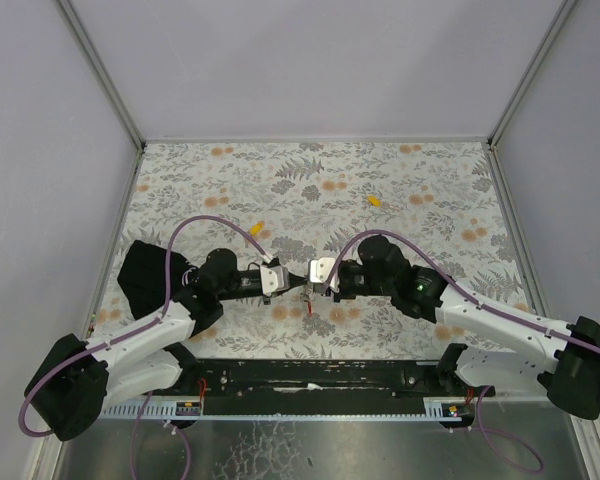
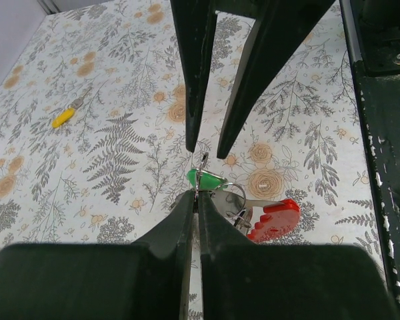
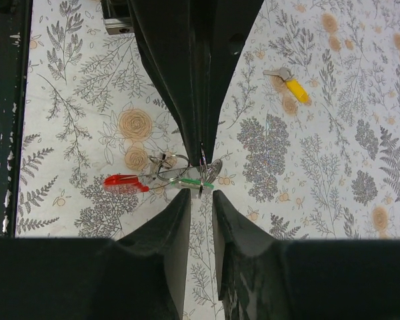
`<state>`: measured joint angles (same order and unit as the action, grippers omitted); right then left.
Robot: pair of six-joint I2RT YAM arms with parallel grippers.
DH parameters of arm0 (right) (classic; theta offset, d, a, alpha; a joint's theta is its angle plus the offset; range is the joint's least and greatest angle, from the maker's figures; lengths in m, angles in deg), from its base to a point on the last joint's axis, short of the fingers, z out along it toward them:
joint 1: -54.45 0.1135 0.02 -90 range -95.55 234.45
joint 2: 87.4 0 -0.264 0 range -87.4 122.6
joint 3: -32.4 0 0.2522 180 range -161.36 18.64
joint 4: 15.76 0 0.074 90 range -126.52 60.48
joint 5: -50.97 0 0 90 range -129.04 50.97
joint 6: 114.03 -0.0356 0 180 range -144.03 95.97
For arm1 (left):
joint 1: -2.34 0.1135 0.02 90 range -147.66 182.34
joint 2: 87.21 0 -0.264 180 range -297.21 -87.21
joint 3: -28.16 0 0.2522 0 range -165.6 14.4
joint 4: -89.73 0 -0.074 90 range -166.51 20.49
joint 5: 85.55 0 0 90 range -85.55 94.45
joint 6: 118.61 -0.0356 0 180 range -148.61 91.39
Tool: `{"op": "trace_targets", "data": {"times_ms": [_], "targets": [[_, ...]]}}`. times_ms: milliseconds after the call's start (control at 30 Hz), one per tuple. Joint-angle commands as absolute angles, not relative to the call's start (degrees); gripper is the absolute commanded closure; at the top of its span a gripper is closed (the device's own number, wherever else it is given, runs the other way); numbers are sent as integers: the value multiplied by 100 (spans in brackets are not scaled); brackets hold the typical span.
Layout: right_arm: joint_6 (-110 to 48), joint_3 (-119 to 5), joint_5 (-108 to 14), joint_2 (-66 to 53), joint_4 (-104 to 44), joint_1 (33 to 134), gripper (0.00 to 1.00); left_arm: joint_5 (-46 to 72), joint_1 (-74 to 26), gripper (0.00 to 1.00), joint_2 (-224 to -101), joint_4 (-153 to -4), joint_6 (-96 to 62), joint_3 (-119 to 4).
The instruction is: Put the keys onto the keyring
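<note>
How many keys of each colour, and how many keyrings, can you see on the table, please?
Yellow keys: 2
Green key: 1
Keyring with red tab: 1
Total: 4

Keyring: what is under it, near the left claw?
Only the floral table cover shows below the keyring. The left claw, shut on it, hides its near edge, but it hangs clear of the cover.

Floral tablecloth (image 1: 430,170), pale walls (image 1: 320,60)
</note>
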<state>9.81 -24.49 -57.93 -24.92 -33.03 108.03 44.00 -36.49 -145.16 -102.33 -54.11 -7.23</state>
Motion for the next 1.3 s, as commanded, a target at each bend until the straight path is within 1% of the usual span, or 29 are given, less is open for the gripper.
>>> {"op": "trace_targets", "data": {"times_ms": [0,100,167,233,367,400,1267], "targets": [[911,-2442,-5730,-2436,-2931,10851,74,4507,-3601,100,-14410,-10790,-5360,-694],[880,-2385,-5758,-2400,-2780,10858,74,4519,-3602,100,-14393,-10793,-5354,-695],[882,-2368,-5738,-2374,-2713,10852,76,4536,-3603,100,-14388,-10788,-5355,-693],[891,-2372,-5694,-2360,-2670,10857,81,4544,-3599,100,-14383,-10789,-5357,-690],[914,-2389,-5670,-2380,-2648,10857,97,4544,-3598,100,-14391,-10775,-5364,-704],[917,-2396,-5677,-2396,-2657,10858,100,4547,-3598,100,-14392,-10759,-5366,-709],[1034,-3036,-6131,-2065,-3041,10869,100,4522,-3614,100,-14684,-10089,-5463,-1090]]}}
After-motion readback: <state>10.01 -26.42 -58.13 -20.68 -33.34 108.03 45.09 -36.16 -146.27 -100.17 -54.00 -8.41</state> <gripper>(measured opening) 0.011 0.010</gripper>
